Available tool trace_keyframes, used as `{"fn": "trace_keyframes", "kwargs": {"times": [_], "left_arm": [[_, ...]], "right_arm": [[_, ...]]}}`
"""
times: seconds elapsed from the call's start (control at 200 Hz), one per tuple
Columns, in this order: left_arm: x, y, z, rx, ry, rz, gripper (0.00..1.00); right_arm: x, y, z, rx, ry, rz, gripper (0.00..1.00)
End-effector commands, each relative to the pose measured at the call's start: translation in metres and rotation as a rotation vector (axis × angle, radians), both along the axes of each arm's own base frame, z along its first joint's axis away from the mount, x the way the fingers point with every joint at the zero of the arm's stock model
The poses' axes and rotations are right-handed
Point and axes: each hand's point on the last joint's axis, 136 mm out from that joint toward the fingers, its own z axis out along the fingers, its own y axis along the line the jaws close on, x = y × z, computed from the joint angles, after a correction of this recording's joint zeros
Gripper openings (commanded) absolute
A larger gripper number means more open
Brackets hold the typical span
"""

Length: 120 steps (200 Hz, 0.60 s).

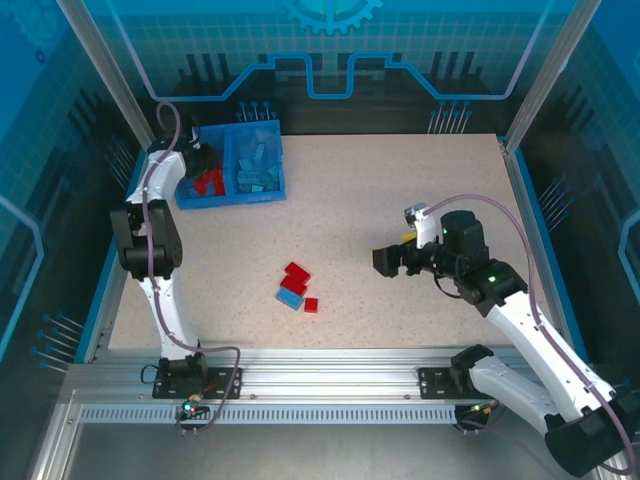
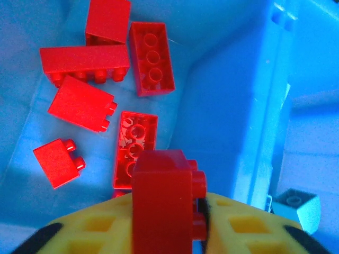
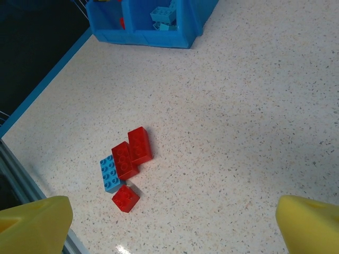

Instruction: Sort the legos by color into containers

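Top view: the left end effector [image 1: 205, 160] hangs over the left compartment of the bin [image 1: 281, 170] at the surface's [image 1: 420, 200] far left corner; the right end effector [image 1: 386, 262], fingers wide apart, sits right of four loose bricks [image 1: 296, 287].
Left wrist: a red brick [image 2: 161, 203] stands between its fingers [image 2: 95, 233], above the piled red bricks [image 2: 90, 100]; clamped or loose, I cannot tell.
Right wrist: the loose bricks [image 3: 127, 161] lie ahead, well apart from the empty fingers [image 3: 34, 225].

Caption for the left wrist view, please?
Red brick between the left gripper's fingers above the bin compartment holding red bricks.
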Motion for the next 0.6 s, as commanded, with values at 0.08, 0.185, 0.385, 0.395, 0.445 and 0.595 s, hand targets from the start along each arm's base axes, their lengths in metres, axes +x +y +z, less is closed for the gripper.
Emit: {"fn": "trace_keyframes", "kwargs": {"times": [0.08,0.185,0.385,0.395,0.445,0.595], "left_arm": [[-0.004,0.002,0.036,-0.022,-0.068,0.028,0.59],[-0.018,-0.005,0.071,-0.027,-0.136,0.016,0.6],[-0.084,-0.055,0.122,-0.048,-0.24,-0.091,0.6],[-0.089,-0.06,0.123,-0.046,-0.239,-0.101,0.6],[-0.108,-0.083,0.124,-0.021,-0.231,-0.162,0.6],[-0.168,-0.173,0.093,0.086,-0.146,-0.532,0.6]], "right_arm": [[0.002,-0.004,0.011,0.01,-0.016,-0.028,1.0],[0.007,0.001,0.011,0.016,-0.008,-0.015,1.0],[0.018,0.01,0.007,0.025,0.014,-0.002,1.0],[0.019,0.011,0.007,0.026,0.014,-0.001,1.0],[0.022,0.014,0.005,0.03,0.019,0.005,1.0],[0.03,0.028,-0.011,0.026,0.071,0.047,1.0]]}}
